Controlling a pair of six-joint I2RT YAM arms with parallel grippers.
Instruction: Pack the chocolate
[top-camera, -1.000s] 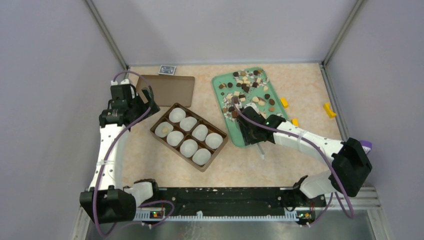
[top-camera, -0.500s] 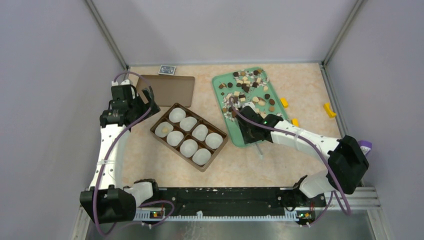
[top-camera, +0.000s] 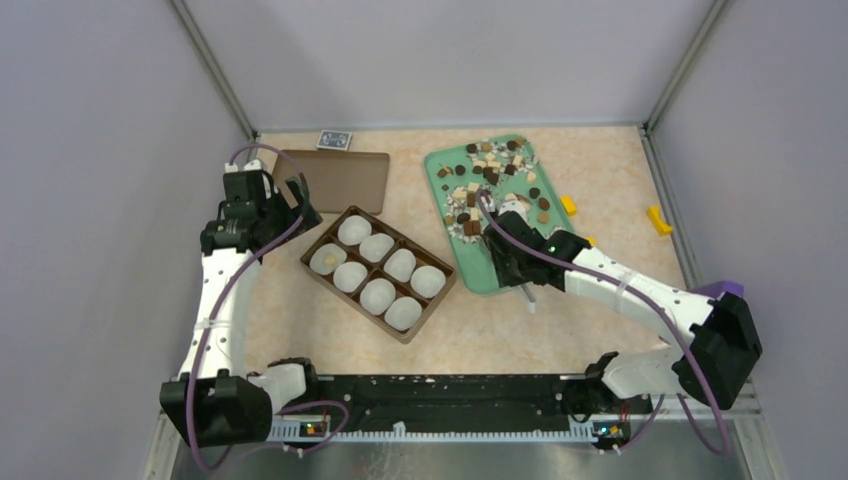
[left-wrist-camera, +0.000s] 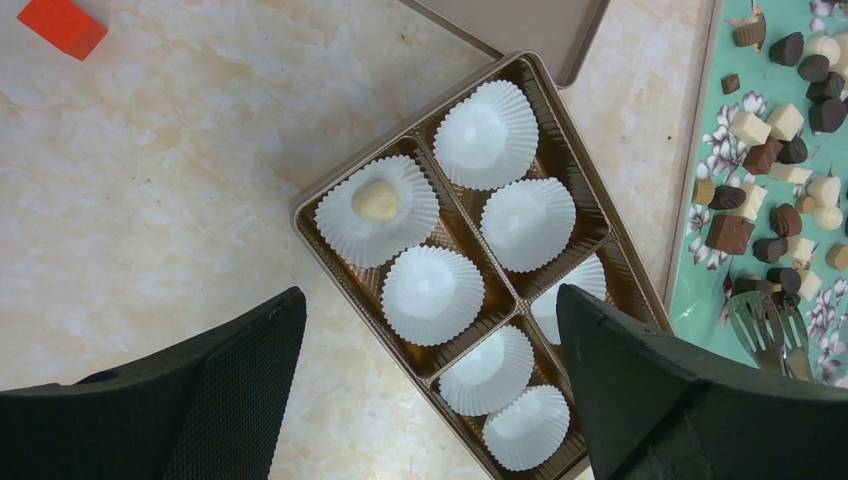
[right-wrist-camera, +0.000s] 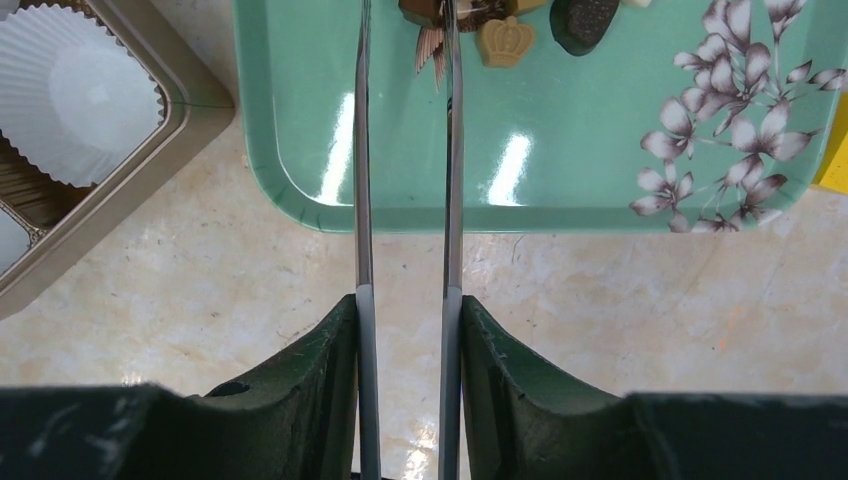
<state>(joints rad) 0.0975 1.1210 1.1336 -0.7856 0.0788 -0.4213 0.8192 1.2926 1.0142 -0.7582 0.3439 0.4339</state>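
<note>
Yellow blocks (top-camera: 657, 218) lie on the surface right of the green tray (top-camera: 500, 278). A brown lid (top-camera: 340, 180) sits beyond the box (top-camera: 322, 278) of paper cups (left-wrist-camera: 430, 295). The right fingers (right-wrist-camera: 320, 370), reaching forward, clamp metal tongs (right-wrist-camera: 362, 150), whose tips are among the chocolate (top-camera: 490, 170) on the tray. The left fingers (left-wrist-camera: 200, 390) hang spread above the box, where one cream piece (left-wrist-camera: 378, 200) sits in a cup.

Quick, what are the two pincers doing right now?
Left pincer: open, holding nothing.
Right pincer: shut on metal tongs.
</note>
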